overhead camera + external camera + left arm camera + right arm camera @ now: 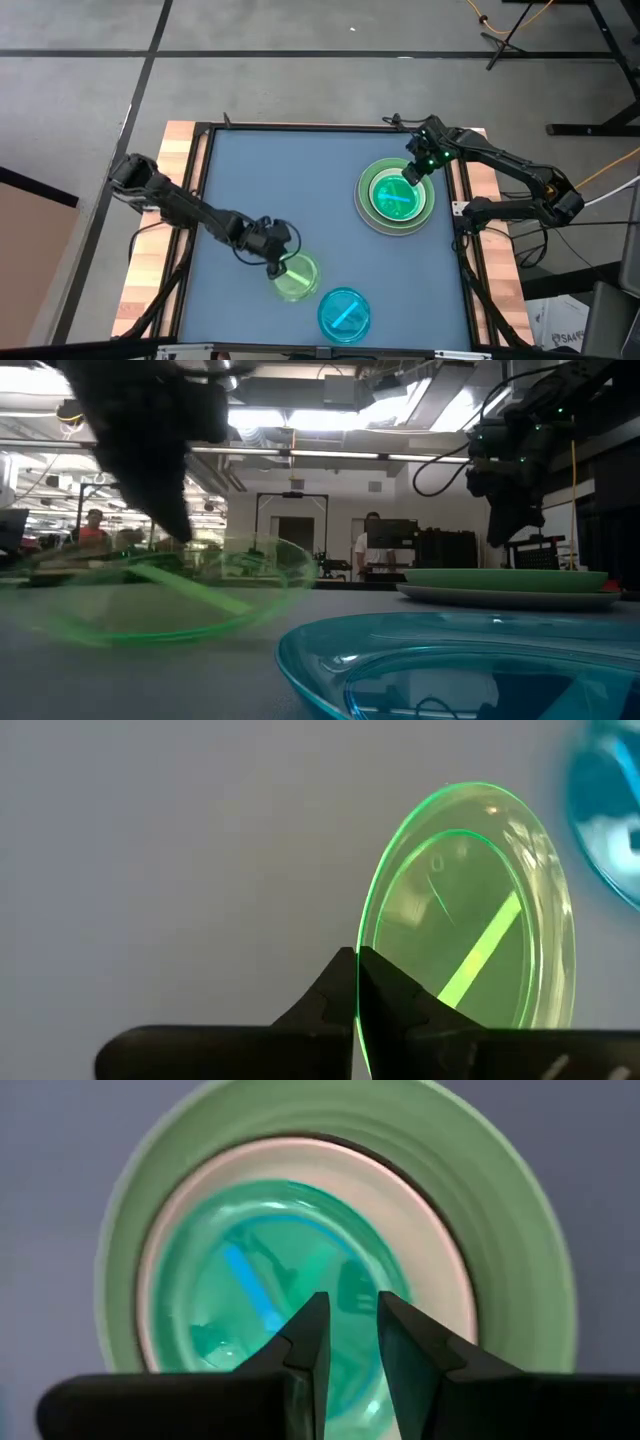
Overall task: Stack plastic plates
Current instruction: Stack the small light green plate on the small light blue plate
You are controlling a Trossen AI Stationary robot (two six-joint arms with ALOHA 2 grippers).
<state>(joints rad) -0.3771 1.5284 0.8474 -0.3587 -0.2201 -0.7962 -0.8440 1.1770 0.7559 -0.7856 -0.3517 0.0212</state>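
Observation:
A small translucent green plate (298, 278) (170, 595) lies near the table's near edge, with my left gripper (275, 265) (357, 960) shut on its rim. A small translucent blue plate (344, 313) (450, 670) rests flat on the table, nearer still and to the right. On the right stands a stack (396, 196) (510, 585): a large grey plate at the bottom, then light green (520, 1250), white (420, 1210), and translucent blue-green ones (260, 1270) on top. My right gripper (411, 174) (350, 1315) hovers over the stack's middle, its fingers a narrow gap apart with nothing between them. My left gripper pinches the green plate's rim (362, 935) between its two fingers, on the plate's left side. The fingers come slanting down from the table's left. In the low view the plate sits tilted, the held side raised and the opposite side low by the table.
The table has a blue-grey top (270, 180) inside a dark frame, with wooden strips (190, 140) along its left and right sides. Open surface lies between the green plate and the stack. People and equipment show in the room beyond the far edge.

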